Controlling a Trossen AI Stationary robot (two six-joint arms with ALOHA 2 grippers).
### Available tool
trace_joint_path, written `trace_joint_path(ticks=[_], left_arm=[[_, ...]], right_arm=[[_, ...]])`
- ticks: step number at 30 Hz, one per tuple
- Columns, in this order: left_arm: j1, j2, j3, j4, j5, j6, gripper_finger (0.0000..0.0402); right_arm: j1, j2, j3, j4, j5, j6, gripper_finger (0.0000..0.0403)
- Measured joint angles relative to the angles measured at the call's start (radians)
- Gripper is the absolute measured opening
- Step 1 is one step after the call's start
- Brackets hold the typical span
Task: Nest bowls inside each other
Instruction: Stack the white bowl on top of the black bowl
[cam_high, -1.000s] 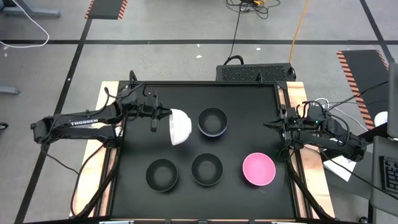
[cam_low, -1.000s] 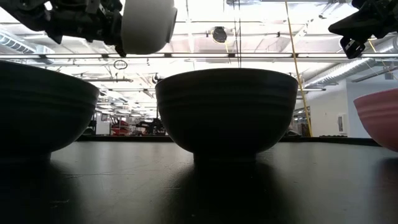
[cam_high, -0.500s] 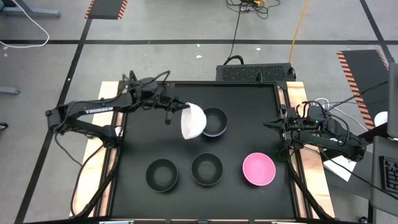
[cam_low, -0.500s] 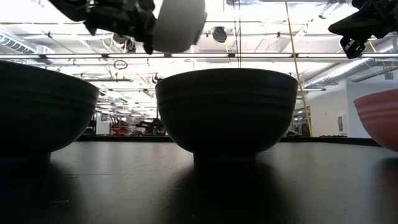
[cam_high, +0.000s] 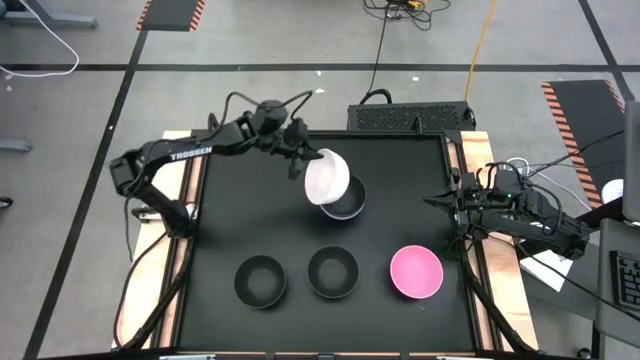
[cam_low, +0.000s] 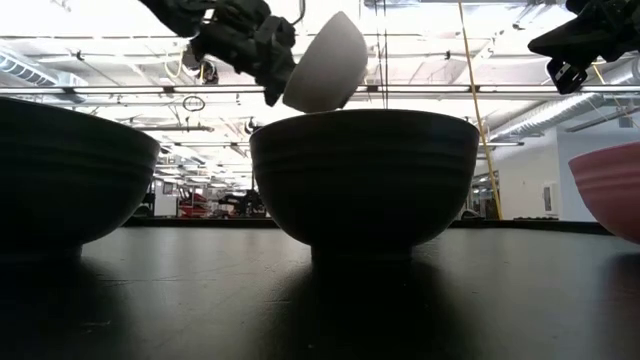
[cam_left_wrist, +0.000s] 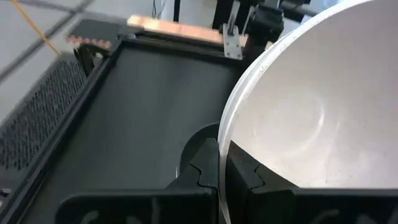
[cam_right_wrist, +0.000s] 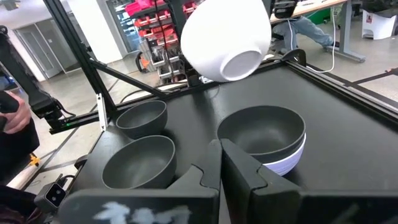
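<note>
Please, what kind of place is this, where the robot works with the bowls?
Probably a robotics lab or workshop hall: taped lines and hazard stripes on a concrete floor, red shelving beyond the black table, and high industrial ceiling lights.

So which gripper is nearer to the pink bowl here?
The right. The right gripper waits at the table's right edge, just up from the pink bowl. The left gripper is across the table at the far side, holding the white bowl by its rim.
</note>
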Motion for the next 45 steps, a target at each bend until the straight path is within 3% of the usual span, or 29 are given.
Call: trace_joint_path(ticks=[10,30,45], left_arm=[[0.003,0.157,0.235,-0.237,0.001,0.064,0.0004],[-0.013,0.358,0.483,-0.445,-0.002,0.089,0.0004],[-0.013,0.511,0.726,-0.719,-0.028,0.137,0.0004]], right_arm=[[0.000,0.000,0.000,0.000,0.000,-0.003,0.0000],[0.000,0.000,0.000,-0.002,0.000,-0.003,0.0000],[0.000,0.000,0.000,-0.001,0.000,-0.003,0.0000]])
